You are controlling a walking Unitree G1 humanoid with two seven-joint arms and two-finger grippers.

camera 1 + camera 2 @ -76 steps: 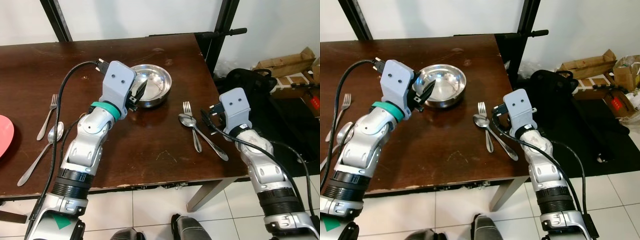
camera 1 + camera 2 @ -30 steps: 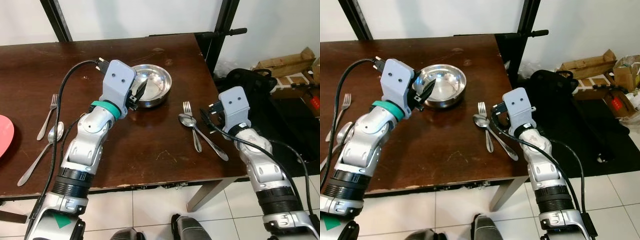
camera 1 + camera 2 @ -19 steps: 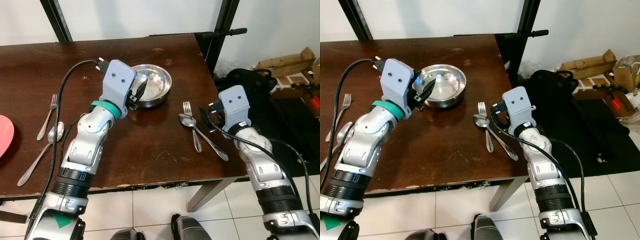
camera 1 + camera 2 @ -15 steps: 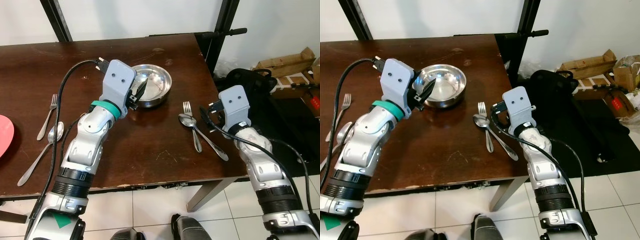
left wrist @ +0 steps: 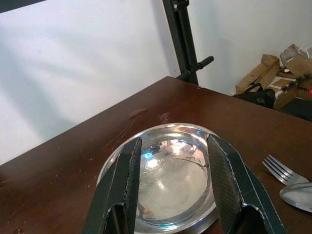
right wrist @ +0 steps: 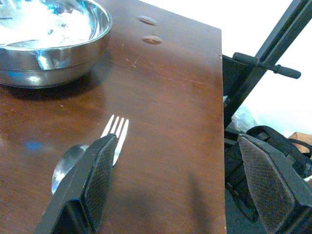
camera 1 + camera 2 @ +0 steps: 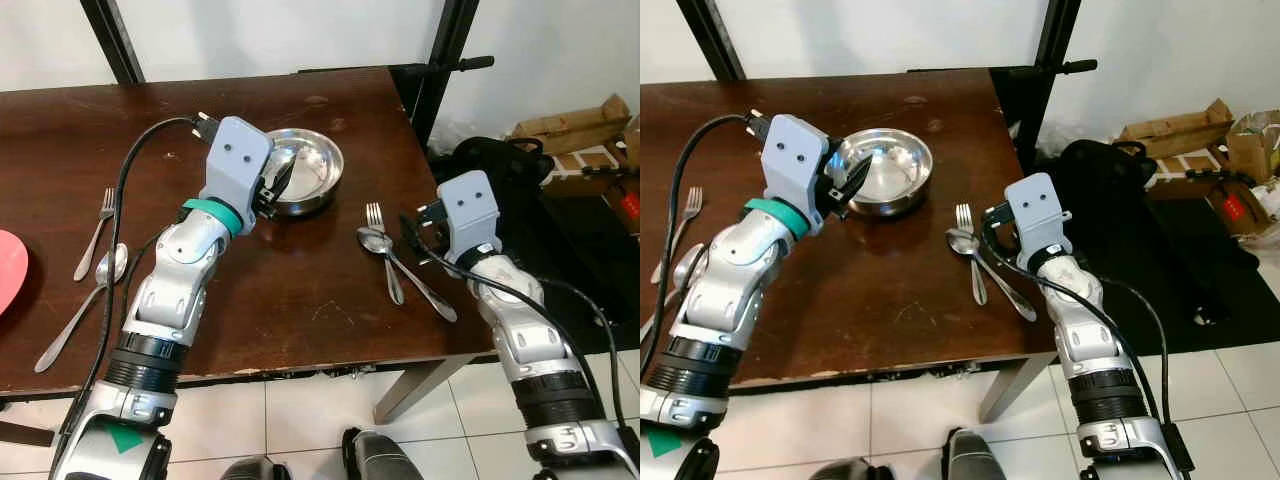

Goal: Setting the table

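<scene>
— What had changed when we looked over the counter?

— Very little. Against the earlier views, the left gripper had held its station at the near rim of the steel bowl, jaws spread wide to either side of it and touching nothing we could confirm. The bowl sat toward the far right corner.

— And the right gripper?

— It had eased slightly closer to the fork and spoon lying crossed near the right edge; its jaws stood open, holding nothing.

— Our reading for the task?

— We judged that no grasp had yet been made. A second fork and spoon lay by the left edge, beside a red plate.
</scene>
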